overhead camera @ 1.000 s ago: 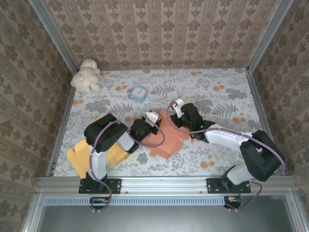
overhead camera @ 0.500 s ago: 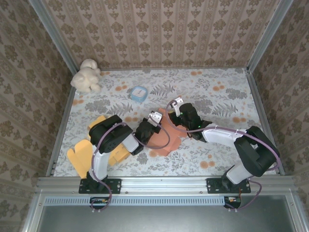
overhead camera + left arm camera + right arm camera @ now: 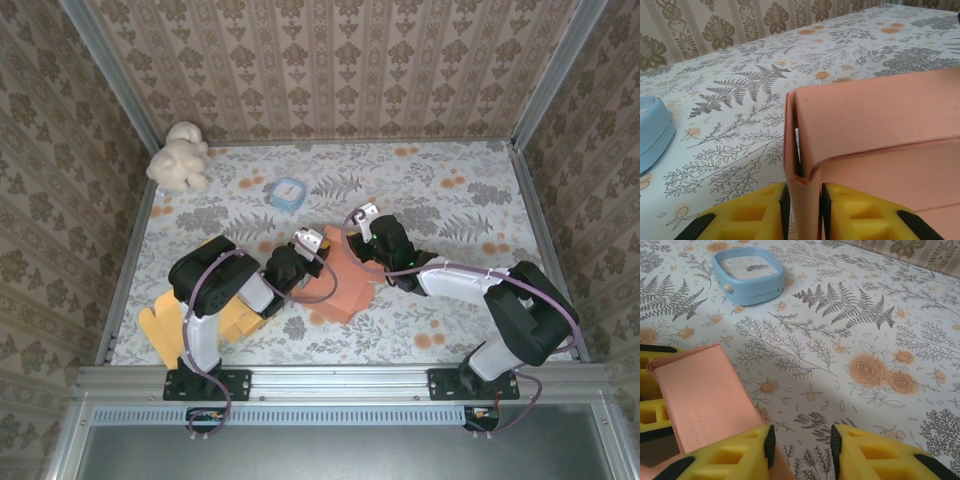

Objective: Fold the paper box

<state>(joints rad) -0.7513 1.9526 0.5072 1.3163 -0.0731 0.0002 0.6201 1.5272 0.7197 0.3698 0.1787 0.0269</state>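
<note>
The salmon paper box (image 3: 338,288) lies partly folded in the middle of the table between both arms. My left gripper (image 3: 297,265) is at its left edge. In the left wrist view the jaws (image 3: 804,200) stand either side of an upright doubled wall of the box (image 3: 880,115), with the left pad slightly clear of the paper and the fold gaping slightly above them. My right gripper (image 3: 375,252) is at the box's far right corner. Its jaws (image 3: 802,442) are open over bare tablecloth, with the left finger beside a raised box flap (image 3: 700,390).
A light blue clock (image 3: 288,193) (image 3: 747,272) lies behind the box. A cream plush toy (image 3: 180,155) sits at the back left. Yellow-orange paper pieces (image 3: 165,315) lie under the left arm. Patterned walls close in the table on three sides.
The box looks slightly more folded up on the table. My left gripper pushed right, then drew back left. The right gripper barely moved.
</note>
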